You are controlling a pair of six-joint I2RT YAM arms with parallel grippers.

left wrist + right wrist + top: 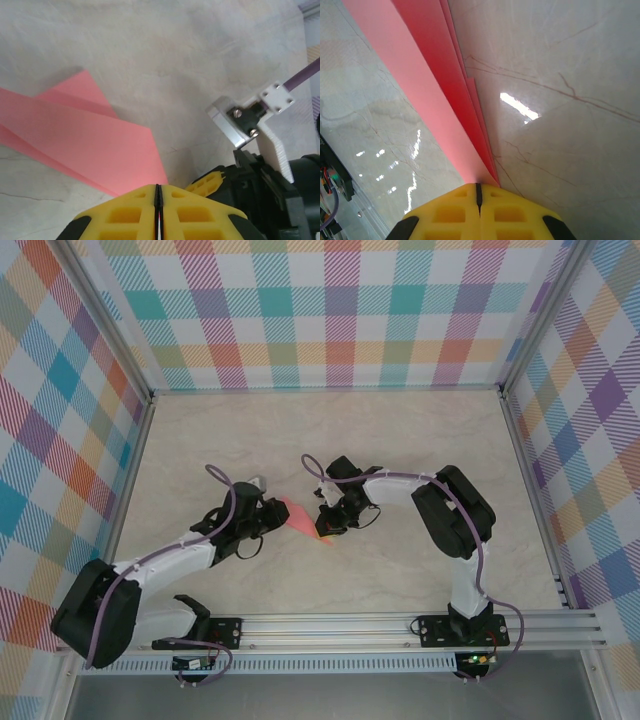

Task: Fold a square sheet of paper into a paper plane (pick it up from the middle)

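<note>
Paper plane (300, 519): a salmon-pink folded sheet, lying low over the middle of the pale marble-patterned table (400, 440), between the two grippers. Top view: the left gripper (275, 507) is above the plane's upper-left end, the right gripper (325, 529) at its lower-right end; both arms reach inward from the metal rail (350, 625) at the near edge. Chequered walls (330, 310) enclose the table on three sides.

Left wrist view: the paper plane (85, 135) appears as overlapping flat layers with a smaller flap behind, one corner running beneath the tip of the left gripper (158, 188). The yellow fingers (127, 215) are nearly shut, a thin pink line showing in the gap between them; the gripper is above the paper, not pinching it. A metal bracket (240, 120) with a purple cable (305, 76) sits to the right.

Right wrist view: the paper plane (420, 75) narrows as stacked layers, their edges visible, down to the tip of the right gripper (478, 186), whose jaws are closed tight on that end. The table (560, 125) reflects a bright light.
</note>
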